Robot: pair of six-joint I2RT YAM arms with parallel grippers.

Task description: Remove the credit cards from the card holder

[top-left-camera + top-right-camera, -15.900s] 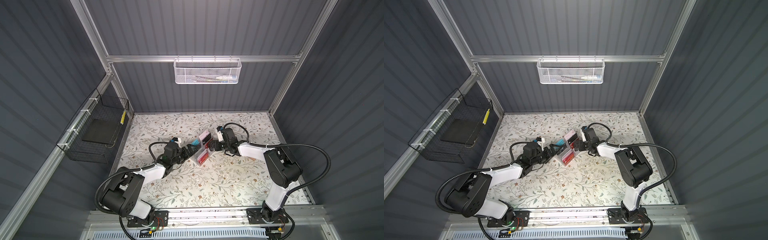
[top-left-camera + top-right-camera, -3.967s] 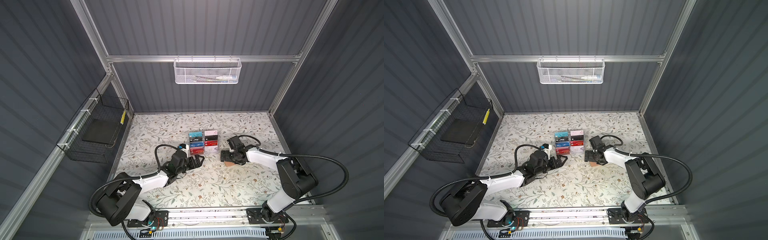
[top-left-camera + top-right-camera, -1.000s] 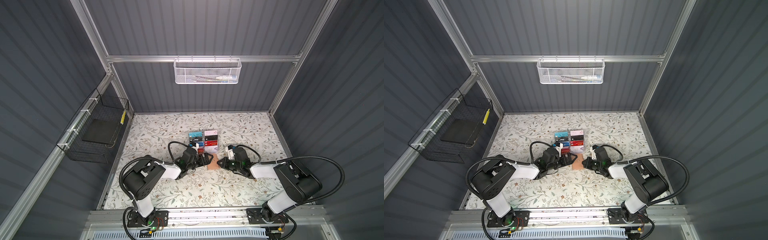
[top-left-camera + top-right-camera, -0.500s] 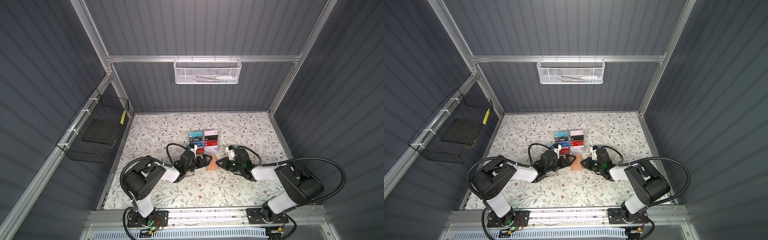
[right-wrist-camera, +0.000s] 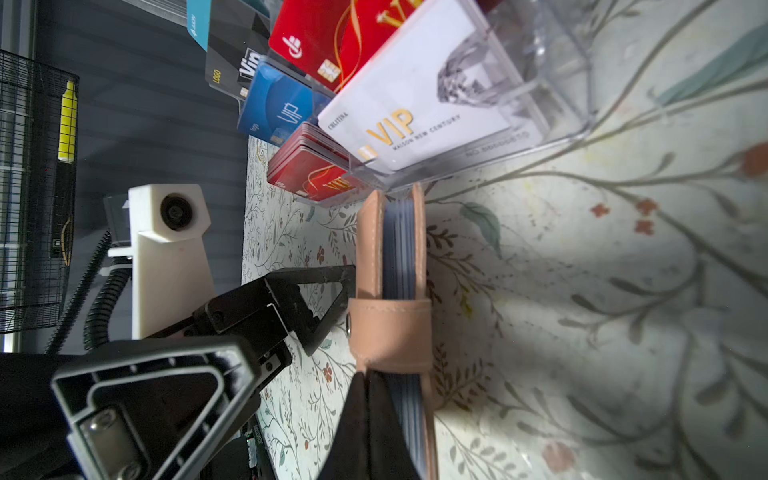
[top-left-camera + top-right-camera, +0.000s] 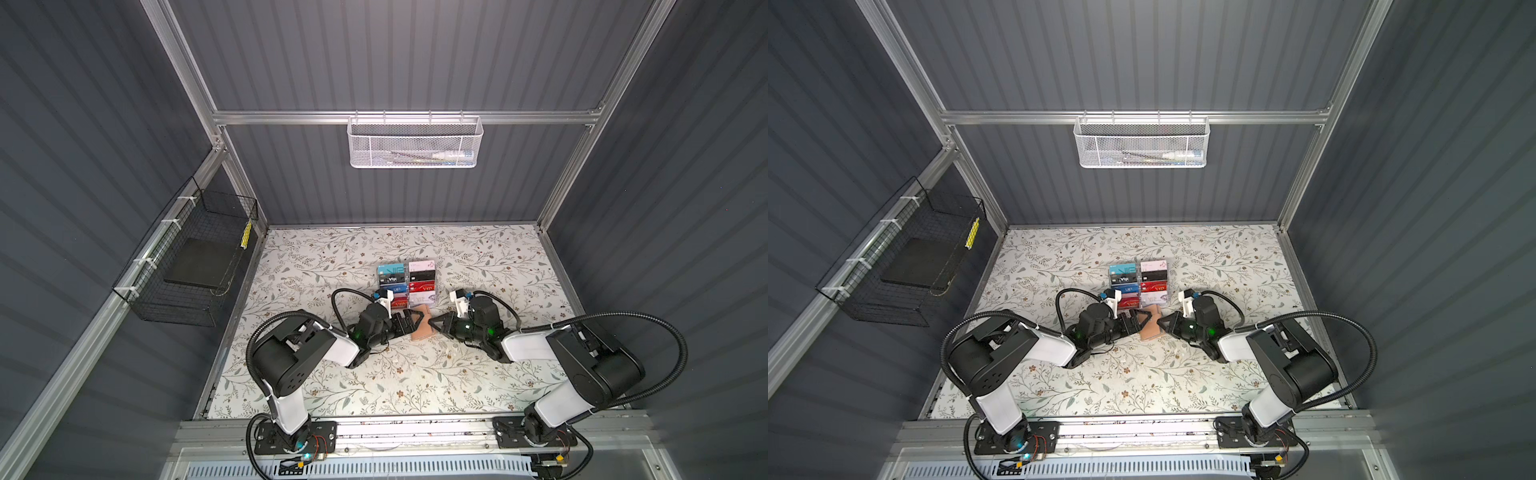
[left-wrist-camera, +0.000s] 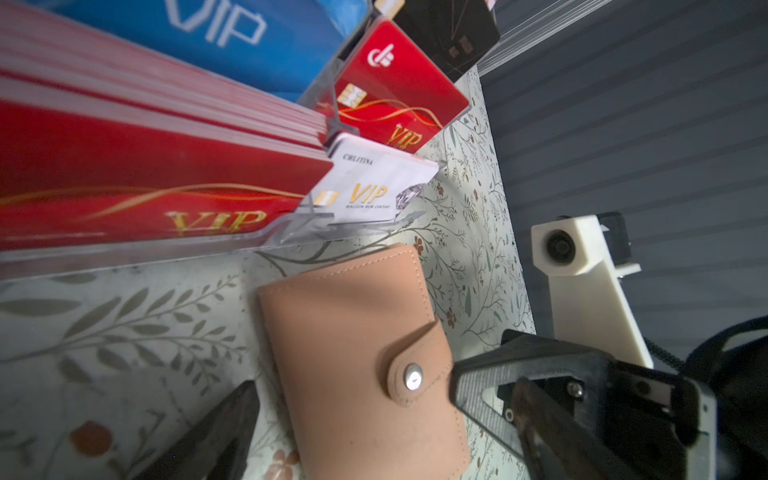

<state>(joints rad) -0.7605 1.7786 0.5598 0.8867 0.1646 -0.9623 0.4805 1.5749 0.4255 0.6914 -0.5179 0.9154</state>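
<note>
Even, sharp light in both top views, wrist views dimmer, soft shadow beside the card holder (image 5: 390, 328), red cards (image 7: 124, 178) behind it blurred.

Grey ribbed walls (image 6: 415, 54), floral tabletop (image 6: 415, 374), white mesh basket (image 6: 374, 141)

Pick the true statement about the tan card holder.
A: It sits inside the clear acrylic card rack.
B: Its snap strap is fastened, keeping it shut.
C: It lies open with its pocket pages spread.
B: the card holder is closed, with its snap strap buttoned over the cover.
</note>
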